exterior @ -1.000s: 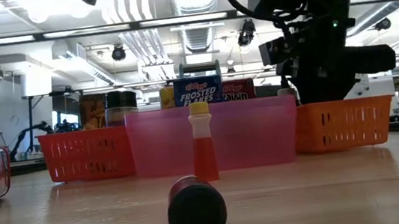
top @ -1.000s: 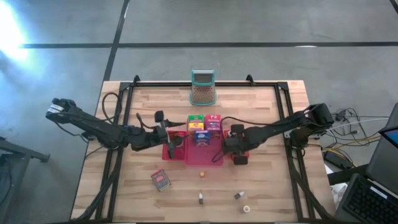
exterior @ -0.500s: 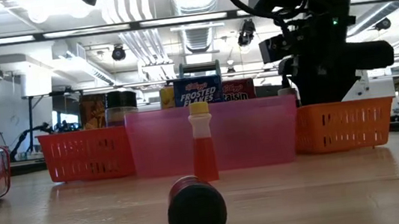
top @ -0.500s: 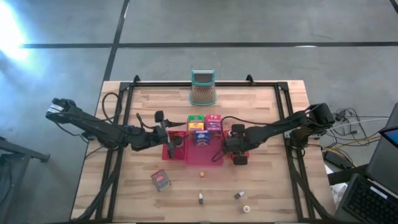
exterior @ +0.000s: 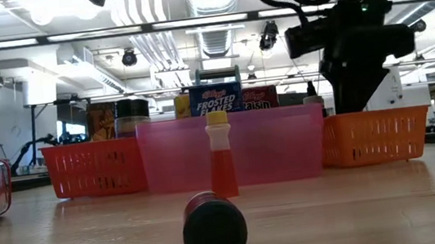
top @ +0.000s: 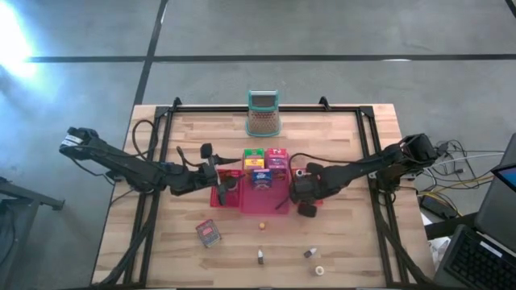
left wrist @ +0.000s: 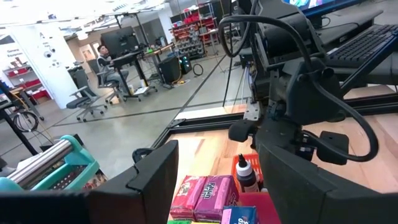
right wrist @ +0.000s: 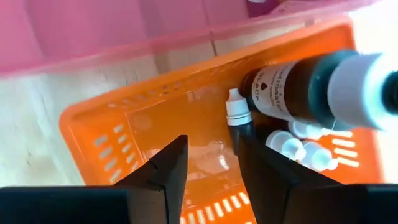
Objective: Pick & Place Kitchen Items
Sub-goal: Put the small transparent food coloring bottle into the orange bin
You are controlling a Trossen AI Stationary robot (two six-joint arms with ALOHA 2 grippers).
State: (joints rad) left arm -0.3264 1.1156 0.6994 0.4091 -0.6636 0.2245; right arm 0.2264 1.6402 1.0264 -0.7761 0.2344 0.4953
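Your right gripper (right wrist: 211, 148) has just risen and drawn back a little from the orange tray (right wrist: 93, 134). In the low view its dark bulk sits higher than a second ago, and from above a white bottle cap now shows where the wrist covered it. Its fingers are spread with only bare tray floor between them, so it carries nothing. A small dropper bottle (right wrist: 238, 121) stands just beside one finger, next to a big dark bottle (right wrist: 292, 93) standing in the same tray. That reads as a drop-off just finished. Your left gripper (left wrist: 214, 152) hasn't budged, hanging spread and empty over the tray left of the pink bin (top: 270, 211). The tin (top: 208, 233), the orange bottle (exterior: 221, 162) and a few small bottles near the front edge remain loose on the table, so go there next.
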